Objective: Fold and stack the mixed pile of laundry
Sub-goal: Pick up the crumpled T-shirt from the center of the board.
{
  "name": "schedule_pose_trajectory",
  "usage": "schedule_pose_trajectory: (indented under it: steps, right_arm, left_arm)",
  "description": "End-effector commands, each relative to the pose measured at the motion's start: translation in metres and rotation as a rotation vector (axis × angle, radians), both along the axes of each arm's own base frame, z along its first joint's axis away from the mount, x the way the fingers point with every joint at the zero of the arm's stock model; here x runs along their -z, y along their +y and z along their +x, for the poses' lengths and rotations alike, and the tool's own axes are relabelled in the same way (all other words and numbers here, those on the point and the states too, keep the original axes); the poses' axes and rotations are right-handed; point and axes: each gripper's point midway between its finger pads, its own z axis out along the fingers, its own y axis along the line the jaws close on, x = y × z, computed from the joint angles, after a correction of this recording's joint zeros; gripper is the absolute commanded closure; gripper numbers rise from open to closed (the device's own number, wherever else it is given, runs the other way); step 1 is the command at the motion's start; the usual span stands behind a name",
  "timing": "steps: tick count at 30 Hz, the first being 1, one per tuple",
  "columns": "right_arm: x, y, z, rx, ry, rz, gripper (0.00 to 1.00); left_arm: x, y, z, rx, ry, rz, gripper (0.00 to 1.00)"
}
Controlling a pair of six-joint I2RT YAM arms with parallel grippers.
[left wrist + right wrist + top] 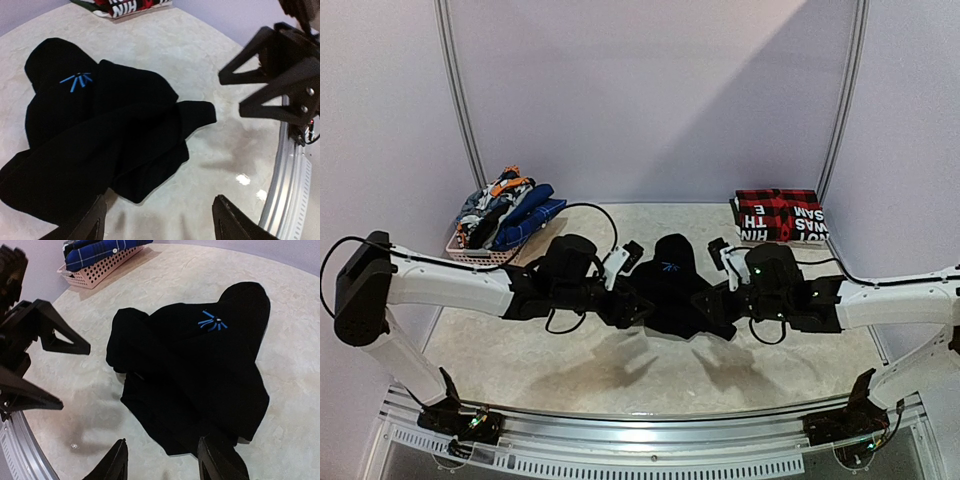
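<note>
- My left gripper (160, 202) has its jaws released and standing wide. Through its wrist camera I see bare table (210, 150) across most of the gap.
- A black garment (100, 135) lies crumpled on the table just ahead of the left jaws. Its near fold runs up against one left fingertip (92, 215) and spills a little into the gap, but nothing is pinched.
- My right gripper (162, 442) is also unclenched, with pale table showing between its fingers.
- The garment's near hem reaches in front of the right jaws. It sits against the finger (220, 460) on the cloth side, dark on dark, so I cannot tell whether they actually touch.
- From the top camera, the garment sits between the two grippers, which face each other across it at close range.
- A small blue logo (212, 322) shows on the garment's rounded far lobe, beyond both sets of jaws.
- The rest of the laundry pile (505, 210) is well away from the left jaws, heaped in a pale lattice basket (485, 255) at the far left. A blue plaid shirt (100, 250) lies on top of it.
- A folded red-and-black plaid piece (780, 215) with white lettering lies flat well beyond the right jaws, at the far right of the table.
</note>
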Motion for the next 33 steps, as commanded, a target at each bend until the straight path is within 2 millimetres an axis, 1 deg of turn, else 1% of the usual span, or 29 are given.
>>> schedule_pose_trajectory:
  steps: [1, 4, 7, 11, 13, 17, 22, 27, 33]
  right_arm:
    - [0.015, 0.006, -0.001, 0.093, 0.032, -0.07, 0.54]
    - [0.034, -0.006, 0.003, 0.195, 0.077, -0.117, 0.56]
    - [0.045, -0.012, 0.007, 0.27, 0.109, -0.128, 0.56]
    - [0.047, -0.008, 0.016, 0.312, 0.117, -0.15, 0.56]
    - [0.05, -0.007, 0.02, 0.326, 0.114, -0.171, 0.56]
    - [0.054, -0.005, 0.028, 0.351, 0.103, -0.205, 0.55]
    - [0.063, -0.001, 0.034, 0.363, 0.104, -0.251, 0.56]
    - [0.073, -0.011, 0.036, 0.405, 0.106, -0.321, 0.67]
    - [0.073, -0.014, 0.037, 0.414, 0.102, -0.328, 0.87]
  left_arm:
    - [0.026, 0.029, 0.021, -0.149, 0.03, 0.091, 0.33]
    - [0.032, 0.037, 0.026, -0.191, 0.027, 0.116, 0.36]
    - [0.036, 0.041, 0.028, -0.205, 0.026, 0.128, 0.36]
    - [0.039, 0.043, 0.027, -0.213, 0.03, 0.133, 0.37]
    - [0.04, 0.049, 0.031, -0.243, 0.015, 0.15, 0.37]
    - [0.043, 0.053, 0.031, -0.256, 0.012, 0.163, 0.38]
    - [0.045, 0.059, 0.033, -0.278, 0.0, 0.179, 0.38]
    - [0.047, 0.067, 0.035, -0.301, -0.012, 0.197, 0.39]
    - [0.056, 0.075, 0.038, -0.325, -0.008, 0.207, 0.4]
